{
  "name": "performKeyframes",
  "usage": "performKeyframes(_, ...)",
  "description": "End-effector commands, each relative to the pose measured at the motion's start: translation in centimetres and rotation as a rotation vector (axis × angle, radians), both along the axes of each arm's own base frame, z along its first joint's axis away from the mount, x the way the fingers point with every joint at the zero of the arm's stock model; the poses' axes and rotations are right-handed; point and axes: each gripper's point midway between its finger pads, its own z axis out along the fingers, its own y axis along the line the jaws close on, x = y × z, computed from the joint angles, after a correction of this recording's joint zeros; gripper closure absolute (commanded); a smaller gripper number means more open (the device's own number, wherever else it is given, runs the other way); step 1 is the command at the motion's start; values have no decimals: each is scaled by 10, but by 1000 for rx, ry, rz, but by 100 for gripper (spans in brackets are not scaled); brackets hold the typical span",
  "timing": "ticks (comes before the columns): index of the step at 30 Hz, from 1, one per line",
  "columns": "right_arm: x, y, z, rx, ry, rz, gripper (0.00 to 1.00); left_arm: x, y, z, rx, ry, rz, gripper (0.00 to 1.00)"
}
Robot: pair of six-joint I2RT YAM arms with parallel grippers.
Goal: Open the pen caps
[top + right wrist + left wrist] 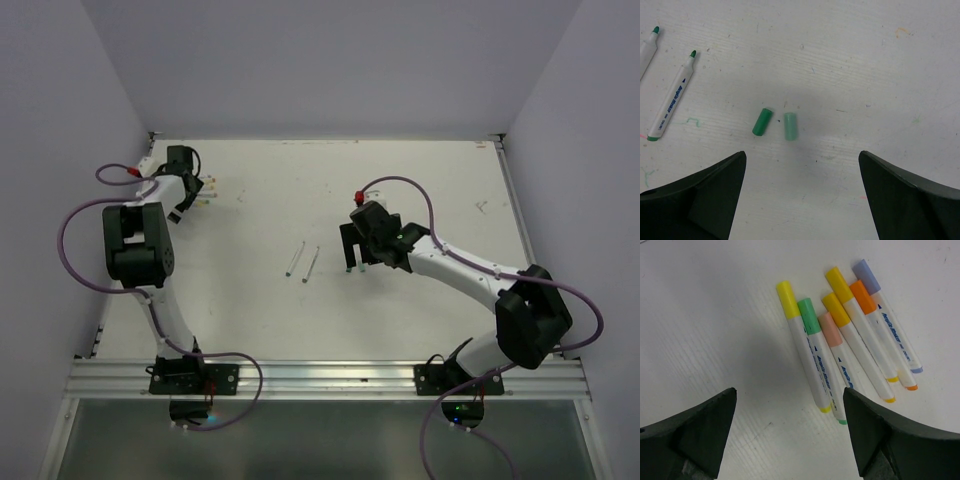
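Observation:
Several capped pens lie side by side ahead of my left gripper, whose jaws stand open over bare table with nothing between them. Their caps are yellow, green, peach, orange and pale blue. In the top view this gripper is at the far left, right by the pens. My right gripper is open and empty. Just beyond its tips lie two loose pen caps, a dark green one and a light green one.
Two uncapped green-tipped pens lie to the left of the loose caps, near the table's middle. White walls close the table at the back and both sides. A metal rail runs along the near edge.

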Motion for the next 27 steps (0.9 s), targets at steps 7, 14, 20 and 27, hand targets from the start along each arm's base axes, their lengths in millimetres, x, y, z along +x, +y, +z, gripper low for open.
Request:
performKeyframes(7,0,4,10,38,-34,21,1,3,19,-9,42,62,116,10)
performKeyframes(14,0,2,12,35,-41,14,1,1,20,-17,47,78,122,11)
performKeyframes(20,1,1,18,45,-58,9,1,-9,22,-24,56,125,143,11)
performKeyframes(27,1,-1,18,42,-64,2,2,-15,20,-33,48,144,135,11)
